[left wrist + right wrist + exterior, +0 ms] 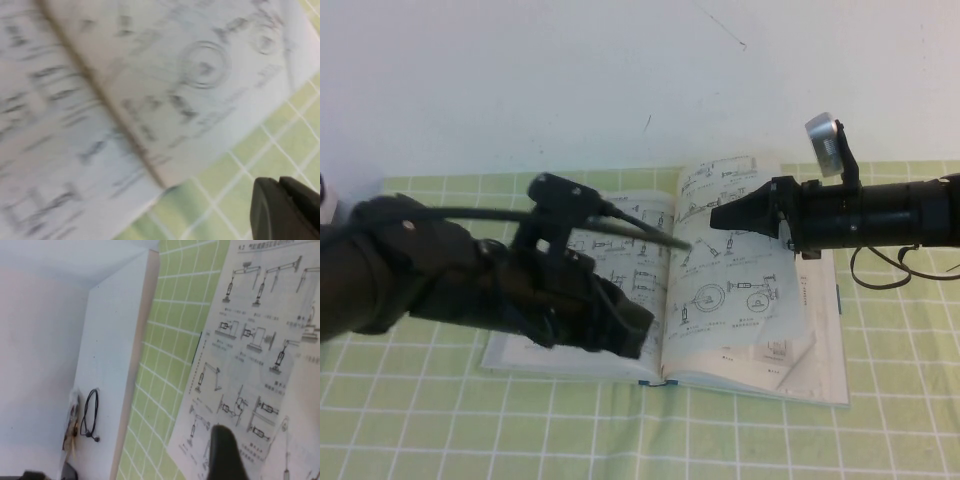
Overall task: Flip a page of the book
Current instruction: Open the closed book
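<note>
The thick white open book (720, 290) lay on the green-checked bench (420, 420). The left hand (620, 325), fingers indiscernible, covered its left leaf; the right hand (720, 216), fingers apart, hovered above the diagram-printed page (750, 270).

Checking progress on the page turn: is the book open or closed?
Open. The book lies spread on the green cloth, both printed pages showing. The right gripper hovers over the right-hand page; the left gripper sits over the left.
</note>
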`<action>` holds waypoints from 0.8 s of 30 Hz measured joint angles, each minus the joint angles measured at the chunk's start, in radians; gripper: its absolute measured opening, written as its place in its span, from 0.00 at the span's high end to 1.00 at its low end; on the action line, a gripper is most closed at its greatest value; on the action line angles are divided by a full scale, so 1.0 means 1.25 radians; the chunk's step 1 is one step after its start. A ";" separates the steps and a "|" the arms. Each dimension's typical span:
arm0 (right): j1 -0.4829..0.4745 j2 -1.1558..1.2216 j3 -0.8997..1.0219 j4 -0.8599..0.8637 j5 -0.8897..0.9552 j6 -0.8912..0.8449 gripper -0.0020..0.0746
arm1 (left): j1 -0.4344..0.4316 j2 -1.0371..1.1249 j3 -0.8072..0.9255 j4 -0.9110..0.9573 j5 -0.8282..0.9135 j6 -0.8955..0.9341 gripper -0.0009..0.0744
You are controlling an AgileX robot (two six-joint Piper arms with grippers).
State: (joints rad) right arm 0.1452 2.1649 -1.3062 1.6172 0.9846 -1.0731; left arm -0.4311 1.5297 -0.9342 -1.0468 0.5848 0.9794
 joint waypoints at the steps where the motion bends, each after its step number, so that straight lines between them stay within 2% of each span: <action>1: 0.000 0.000 0.000 0.000 0.002 0.000 0.46 | -0.030 -0.004 0.008 0.002 -0.017 0.000 0.99; 8: 0.000 0.000 0.000 0.037 0.061 -0.001 0.46 | -0.231 -0.006 0.030 0.055 -0.175 0.002 0.99; 12: 0.000 0.000 0.000 0.054 0.073 -0.001 0.46 | -0.309 -0.001 0.035 0.098 -0.275 0.014 0.99; 16: 0.000 0.000 0.000 0.056 0.080 -0.004 0.46 | -0.340 0.030 0.035 0.124 -0.349 0.039 0.99; 24: 0.000 0.000 0.000 0.056 0.124 -0.006 0.46 | -0.340 0.111 0.038 0.125 -0.481 0.046 0.99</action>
State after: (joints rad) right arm 0.1452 2.1649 -1.3062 1.6875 1.1401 -1.0807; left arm -0.8559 1.6683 -0.8868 -0.8911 -0.0170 1.0366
